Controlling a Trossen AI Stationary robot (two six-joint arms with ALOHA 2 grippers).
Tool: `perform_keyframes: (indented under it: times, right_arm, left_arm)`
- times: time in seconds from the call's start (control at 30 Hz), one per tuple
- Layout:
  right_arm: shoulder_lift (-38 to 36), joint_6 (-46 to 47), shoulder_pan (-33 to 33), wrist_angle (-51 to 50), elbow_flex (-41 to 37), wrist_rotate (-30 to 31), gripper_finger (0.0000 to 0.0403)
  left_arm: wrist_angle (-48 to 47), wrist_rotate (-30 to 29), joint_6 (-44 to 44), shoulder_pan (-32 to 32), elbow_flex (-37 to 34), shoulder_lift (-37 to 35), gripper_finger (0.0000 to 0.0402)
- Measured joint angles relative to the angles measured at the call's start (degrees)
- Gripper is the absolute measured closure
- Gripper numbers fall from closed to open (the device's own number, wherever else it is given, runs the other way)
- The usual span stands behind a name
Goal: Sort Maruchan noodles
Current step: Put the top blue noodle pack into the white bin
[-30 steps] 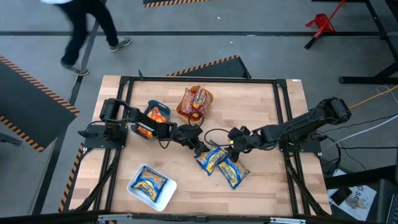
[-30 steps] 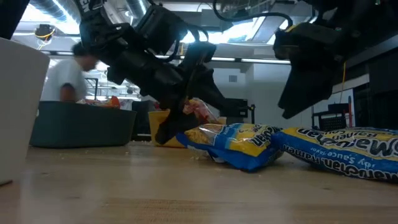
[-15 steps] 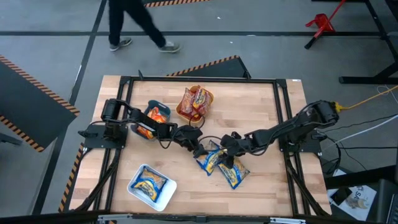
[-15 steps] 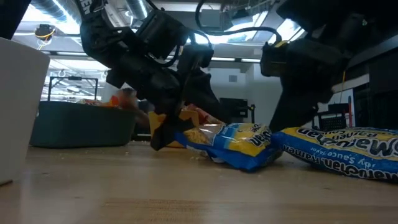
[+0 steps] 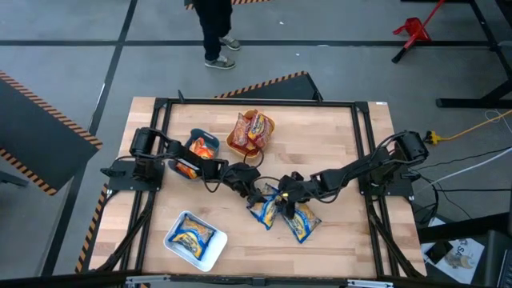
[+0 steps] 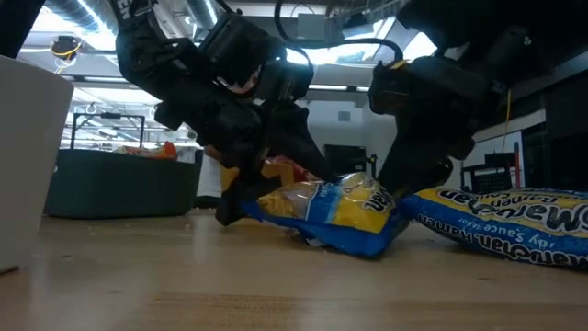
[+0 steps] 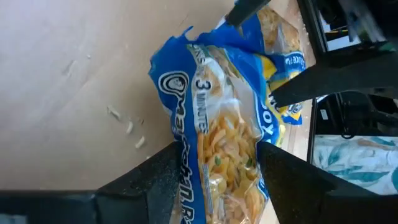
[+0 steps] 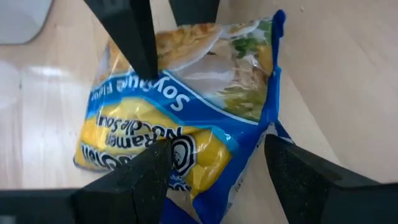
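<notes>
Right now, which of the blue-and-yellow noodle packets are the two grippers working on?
The blue-and-yellow packet nearer the table's middle, straddled by both grippers; its twin lies untouched beside it, a third in the white tray.
</notes>
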Motion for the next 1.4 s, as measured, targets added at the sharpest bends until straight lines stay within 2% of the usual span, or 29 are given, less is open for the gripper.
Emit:
perform_keyframes:
  times: [0.1, 0.27, 0.43, 0.67, 0.77, 0.9, 1.0, 1.13, 1.27, 1.4]
  right_arm:
    - [0.0, 0.0, 0.0, 0.0, 0.7, 0.0, 0.0162]
    - [-0.3, 0.0, 0.0, -0.5, 0.8, -0.1, 0.0162]
    - [-3.6, 0.1, 0.0, -3.1, 0.8, -1.3, 0.0162]
    - [-15.7, 0.1, 0.0, -15.7, 0.9, -1.4, 0.0162]
    - [-21.9, 0.1, 0.0, -20.5, 0.9, 1.5, 0.0162]
    - [-28.9, 0.1, 0.0, -25.7, 0.9, 7.4, 0.0162]
    - [-32.4, 0.1, 0.0, -29.4, 0.9, 11.3, 0.0162]
    - [-34.4, 0.1, 0.0, -32.7, 0.9, 14.3, 0.0162]
    - [-34.4, 0.1, 0.0, -34.3, 0.9, 14.4, 0.0162]
    - [-34.2, 0.1, 0.0, -34.7, 0.9, 13.9, 0.0162]
  left_arm:
    - [-0.3, -0.2, -1.7, 0.0, 0.0, 0.0, 0.0215]
    - [-0.2, -1.4, -2.9, 0.0, 0.0, 0.0, 0.0278]
    - [-0.1, -2.1, -4.4, 0.0, 0.0, 0.0, 0.0333]
    - [0.3, -0.4, -7.4, 0.0, 0.0, -1.1, 0.0378]
    - [0.6, -0.3, -7.4, 0.0, -0.1, -2.4, 0.0396]
    - [1.2, 0.4, -7.2, 0.2, -0.1, -5.1, 0.0397]
    - [1.2, 3.4, -7.0, 0.2, 0.0, -7.4, 0.0398]
    - [1.3, 10.8, -6.3, 0.2, 0.0, -11.8, 0.0399]
    - [-0.2, 22.0, -7.3, 0.0, 0.0, -17.3, 0.0399]
    - [-8.0, 32.2, -6.6, -1.9, 0.0, -25.3, 0.0400]
